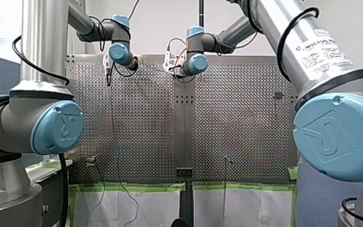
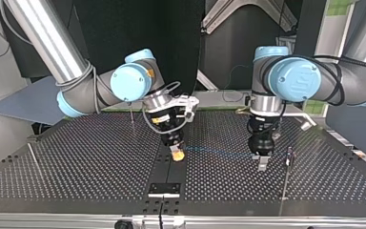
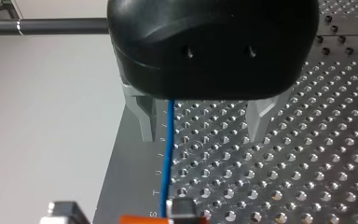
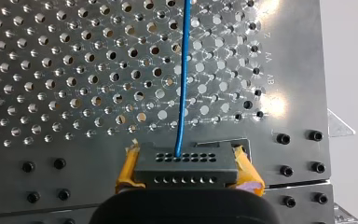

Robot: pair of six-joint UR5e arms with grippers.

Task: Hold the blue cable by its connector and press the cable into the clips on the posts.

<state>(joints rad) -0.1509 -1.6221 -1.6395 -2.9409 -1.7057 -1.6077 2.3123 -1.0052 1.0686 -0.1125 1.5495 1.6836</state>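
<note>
The thin blue cable (image 2: 219,152) runs low over the perforated table between my two grippers. My right gripper (image 2: 177,155), with yellow pads (image 4: 129,164), is shut on the dark grey connector (image 4: 186,170); the cable (image 4: 182,84) leaves the connector straight ahead. My left gripper (image 3: 201,139) hangs over the cable (image 3: 168,140) with its metal fingers (image 3: 145,119) wide apart. The cable passes between them, close beside one finger, and neither finger presses it. A thin post (image 2: 288,157) with a clip stands just beyond my left gripper (image 2: 262,164).
More thin posts stand on the table: one (image 2: 131,117) behind my right arm and one (image 2: 32,155) at the top view's far left. A black bracket (image 2: 164,189) sits at the table's near edge. The clip on the post shows ahead of my left gripper.
</note>
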